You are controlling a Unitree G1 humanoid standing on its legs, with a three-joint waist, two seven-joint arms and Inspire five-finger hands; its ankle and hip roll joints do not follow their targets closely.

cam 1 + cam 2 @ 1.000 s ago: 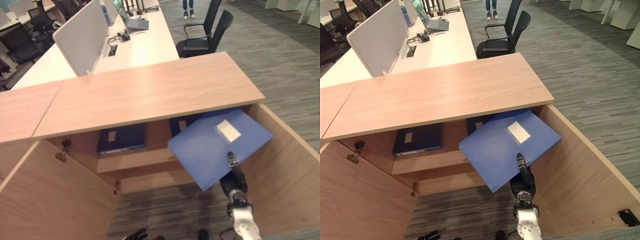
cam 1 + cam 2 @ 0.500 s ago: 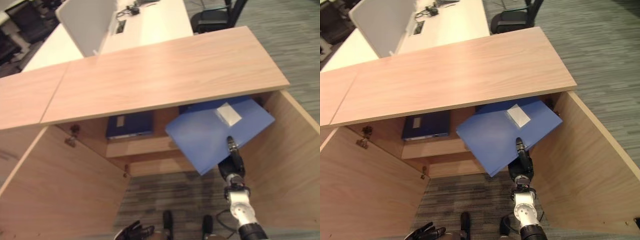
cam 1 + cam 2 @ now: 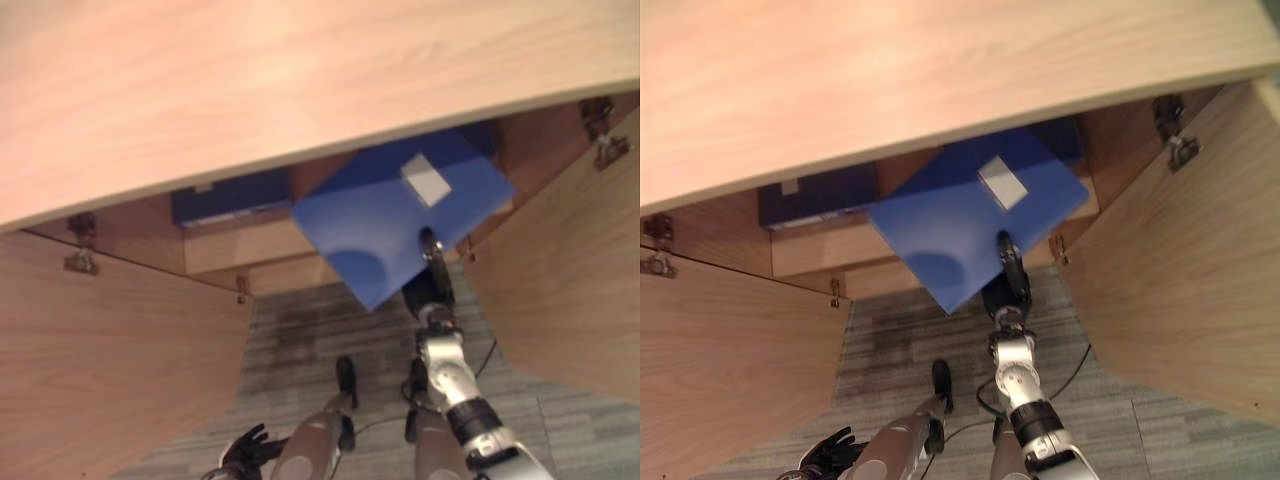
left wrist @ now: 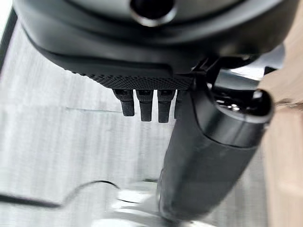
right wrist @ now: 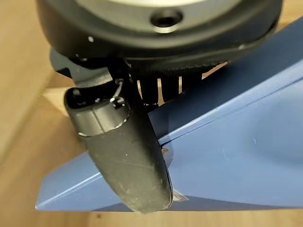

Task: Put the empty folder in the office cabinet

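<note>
A flat blue folder (image 3: 385,220) with a white label (image 3: 426,184) hangs tilted in the open front of the wooden cabinet (image 3: 300,70). Its far end reaches under the cabinet top, above the shelf (image 3: 245,248). My right hand (image 3: 432,282) grips its near edge from below. In the right wrist view the thumb (image 5: 128,156) lies on top of the folder (image 5: 246,156) and the fingers are curled underneath. My left hand (image 3: 245,448) hangs low over the floor with relaxed fingers (image 4: 142,101), holding nothing.
A dark blue folder (image 3: 230,197) lies on the shelf at the left, and another dark one (image 3: 480,136) shows behind the blue folder. The cabinet doors stand open at the left (image 3: 100,350) and right (image 3: 560,280). Grey carpet (image 3: 300,340) lies between them.
The camera has tipped down and come closer to the cabinet. The right hand still holds the folder, whose far end now sits further under the cabinet top.
</note>
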